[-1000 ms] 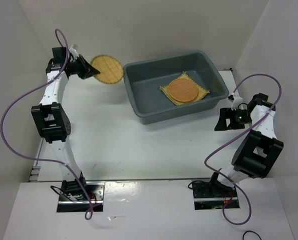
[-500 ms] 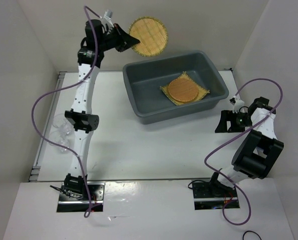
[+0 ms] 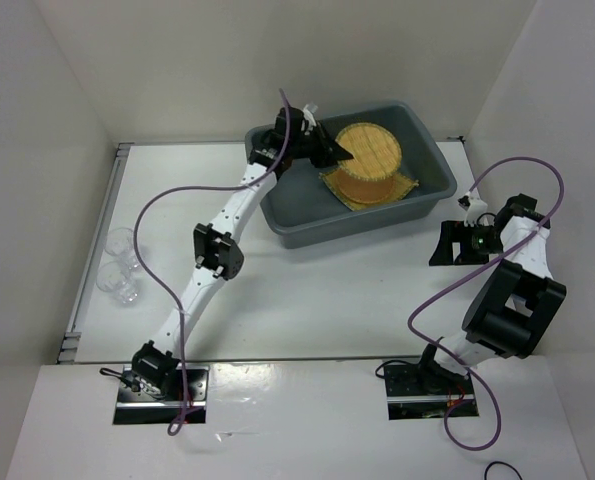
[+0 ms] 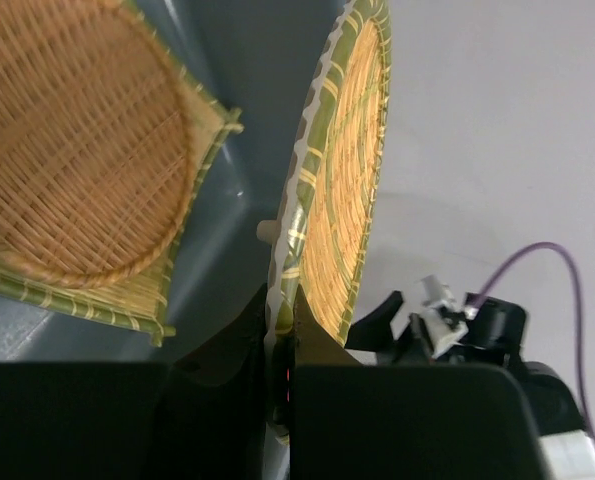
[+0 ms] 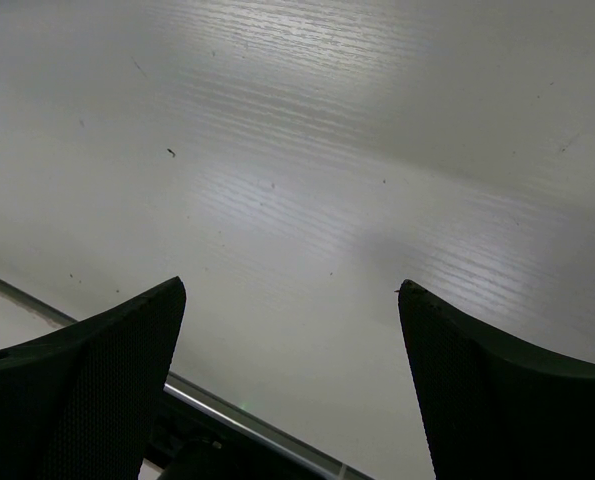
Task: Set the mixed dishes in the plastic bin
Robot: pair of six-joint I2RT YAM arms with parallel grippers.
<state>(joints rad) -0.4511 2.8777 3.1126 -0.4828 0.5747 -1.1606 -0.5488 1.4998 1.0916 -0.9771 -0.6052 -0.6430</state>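
My left gripper [image 3: 339,154] is shut on the rim of the round yellow straw mat [image 3: 370,150] and holds it on edge over the dark grey plastic bin [image 3: 277,215]. In the left wrist view the yellow mat [image 4: 342,190] stands upright between my fingers [image 4: 322,345]. Below it, the round orange mat [image 4: 72,150] lies on the square yellow bamboo mat [image 4: 107,300] on the bin floor. Two clear cups [image 3: 119,262] stand at the table's left edge. My right gripper [image 5: 289,290] is open and empty above bare table, right of the bin.
White walls close in the table on the left, back and right. The right arm [image 3: 512,270] sits folded near the right wall. A metal strip [image 3: 97,240] runs along the table's left edge beside the cups.
My left arm has swung the yellow round mat from the far left, up along the back wall, then right and down over the bin. The right arm has barely moved.
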